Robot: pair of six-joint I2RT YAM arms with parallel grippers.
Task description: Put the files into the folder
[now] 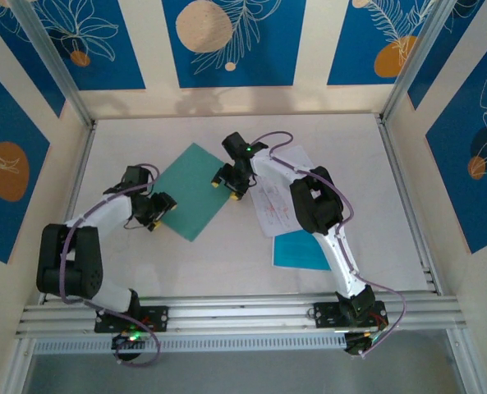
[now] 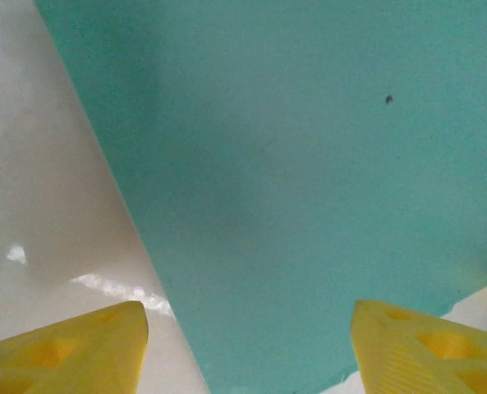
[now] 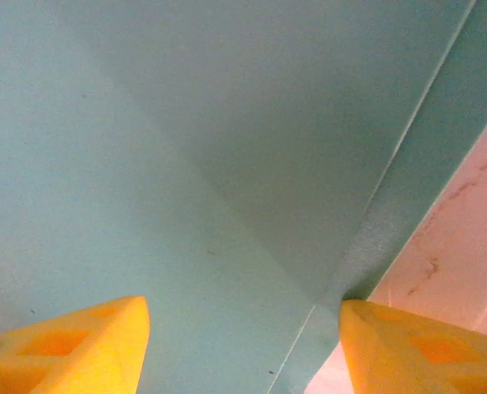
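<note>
Left hand (image 2: 247, 328) wide open over left edge of folder (image 1: 195, 190), gripping nothing. Right hand (image 3: 243, 328) also open, over its right edge, holding nothing. Files (image 1: 273, 211) flat on tabletop (image 1: 227, 254), just right of folder.

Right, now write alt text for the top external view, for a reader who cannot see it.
The left gripper and right gripper, both open, flank a flat teal folder on a white table. White printed sheets and a cyan sheet lie to its right, partly under the right arm.
</note>
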